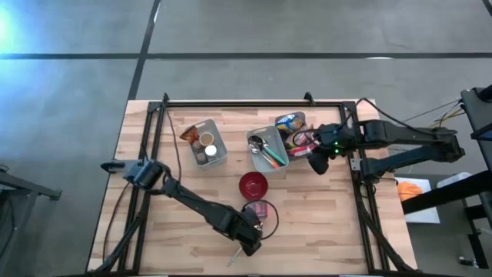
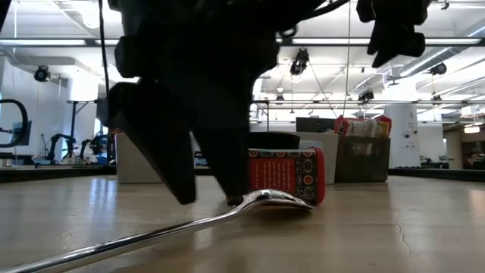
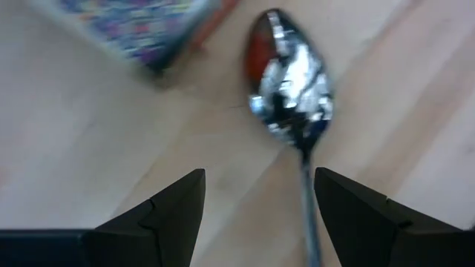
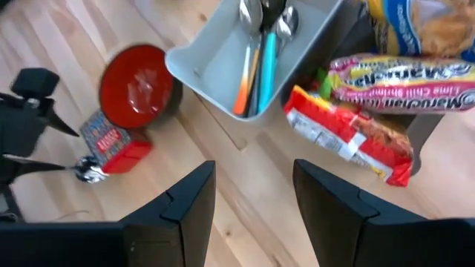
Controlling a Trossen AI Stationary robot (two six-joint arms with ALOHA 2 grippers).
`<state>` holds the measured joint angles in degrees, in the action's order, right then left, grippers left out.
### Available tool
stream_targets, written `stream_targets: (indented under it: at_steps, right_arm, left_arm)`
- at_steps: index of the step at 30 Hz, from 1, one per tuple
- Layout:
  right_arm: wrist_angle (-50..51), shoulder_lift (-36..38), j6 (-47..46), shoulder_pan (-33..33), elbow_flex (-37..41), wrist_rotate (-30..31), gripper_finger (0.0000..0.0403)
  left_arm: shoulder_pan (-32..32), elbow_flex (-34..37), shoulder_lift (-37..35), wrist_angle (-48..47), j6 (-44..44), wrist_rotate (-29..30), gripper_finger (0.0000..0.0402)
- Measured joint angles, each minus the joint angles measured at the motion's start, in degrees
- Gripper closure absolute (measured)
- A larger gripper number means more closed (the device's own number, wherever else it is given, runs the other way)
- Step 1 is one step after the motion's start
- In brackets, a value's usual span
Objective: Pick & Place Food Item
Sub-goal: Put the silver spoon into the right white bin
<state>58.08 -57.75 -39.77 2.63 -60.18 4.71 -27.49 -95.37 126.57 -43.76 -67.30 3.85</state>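
Lying flat: red patterned food packet (image 1: pixel 259 210)

spoon (image 3: pixel 293 96) handle cut off, patterned packet (image 3: pixel 145 26) blurred

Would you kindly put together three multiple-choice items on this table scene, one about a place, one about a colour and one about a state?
1. Where does the spoon lie?
A. inside the grey bin
B. on the table beside the patterned box
C. in the bowl

2. What colour is the bowl?
A. red
B. white
C. blue

3. How do the left gripper's fingers stand?
A. shut on the spoon
B. shut on the box
C. open, nothing held

Answers: 1 B, the low view shows the spoon flat on the wood by the patterned box. 2 A, red in the high and right wrist views. 3 C, the left wrist view shows a gap between the fingers, with only the spoon's handle crossing it on the table.
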Motion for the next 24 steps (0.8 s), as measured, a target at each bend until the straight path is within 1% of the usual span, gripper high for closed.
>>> stream_targets:
  at_steps: [5,11,13,18,21,24]
  right_arm:
    - [-0.05,0.01,-0.39,-0.63,2.61,-0.26,0.0225]
    - [-0.13,0.01,-0.34,-1.07,3.72,-0.36,0.0225]
    - [-0.12,-0.01,-0.27,-1.16,3.73,-0.31,0.0225]
    - [-0.19,0.28,-0.11,-1.29,3.28,-0.35,0.0225]
    - [-0.06,0.77,-0.13,-1.29,3.28,-0.33,0.0225]
    - [0.01,1.13,-0.13,-1.29,3.28,-0.55,0.0225]
  left_arm:
    - [-0.04,0.0,0.19,5.9,3.86,-0.4,0.0146]
    - [-0.06,0.07,0.78,4.31,3.87,-0.32,0.0146]
    - [-0.06,0.46,1.26,3.37,3.8,0.53,0.0146]
    - [0.05,0.74,2.41,2.45,-1.34,1.49,0.0152]
    - [-0.01,0.8,2.54,1.51,-3.17,2.44,0.018]
    - [0.0,0.79,2.55,0.61,-3.34,3.23,0.0237]
